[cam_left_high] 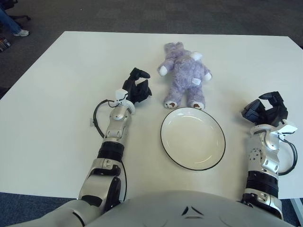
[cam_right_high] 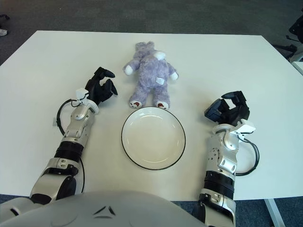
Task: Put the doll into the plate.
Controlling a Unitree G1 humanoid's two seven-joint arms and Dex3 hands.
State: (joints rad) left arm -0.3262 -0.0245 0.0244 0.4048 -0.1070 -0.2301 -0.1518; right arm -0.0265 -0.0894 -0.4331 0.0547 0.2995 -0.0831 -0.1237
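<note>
Left hand (cam_left_high: 137, 87) is out over the white tabletop (cam_left_high: 57, 94), black fingers loosely curled w/ nothing in them, just left of the doll's legs but not touching the doll. Its silver forearm runs back toward the robot's body at the bottom edge, w/ a black cable looping beside the wrist. Right of that hand lies the doll (cam_left_high: 183, 74), a purple plush bear w/ white paws, on its front approx. mid-tabletop, head toward the far edge, feet pointing at the robot; brown soles face up and a small white tag shows on its side. Feet sit just beside the far rim of the plate (cam_left_high: 192, 137) and seem to meet it; can't tell if they actually touch. Plate is a shallow white dish w/ a thin dark rim, between the two arms, nearer the robot than the doll, nothing in it. Right hand (cam_left_high: 266, 111) shows well to the right of the plate near the tabletop's right side, fingers half curled, holding nothing, apart from doll & plate. Dark carpet surrounds the tabletop.
</note>
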